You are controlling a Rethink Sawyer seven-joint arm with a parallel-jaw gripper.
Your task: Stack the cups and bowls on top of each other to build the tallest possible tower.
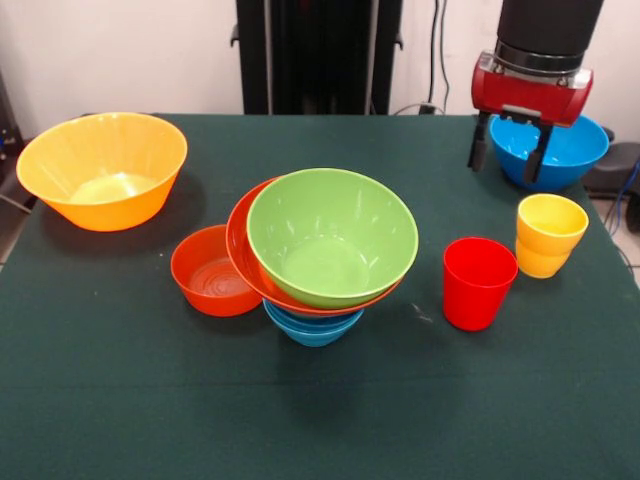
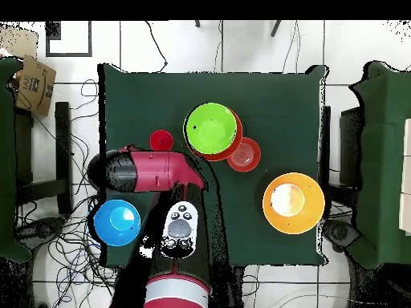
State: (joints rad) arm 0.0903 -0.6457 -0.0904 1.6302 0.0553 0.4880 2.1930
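A tower stands mid-table: a green bowl [image 1: 330,235] nested in a wide red-orange bowl [image 1: 240,245], tilted on a small blue bowl [image 1: 312,326]. A small red-orange bowl [image 1: 212,271] touches its left side. A big orange-yellow bowl [image 1: 102,170] sits far left. The red cup [image 1: 478,282] and the yellow cup [image 1: 550,235] stand upright at the right. A larger blue bowl [image 1: 552,150] sits at the back right. My gripper [image 1: 508,152] hangs open and empty just in front of that blue bowl, above the table. In the overhead view my arm [image 2: 152,170] hides the yellow cup.
The dark green table [image 1: 120,390] ends close to the right of the cups and the blue bowl. The overhead view shows the green bowl [image 2: 210,130], red cup [image 2: 161,141], blue bowl [image 2: 117,222] and orange-yellow bowl [image 2: 294,202]. Cables lie on the floor around.
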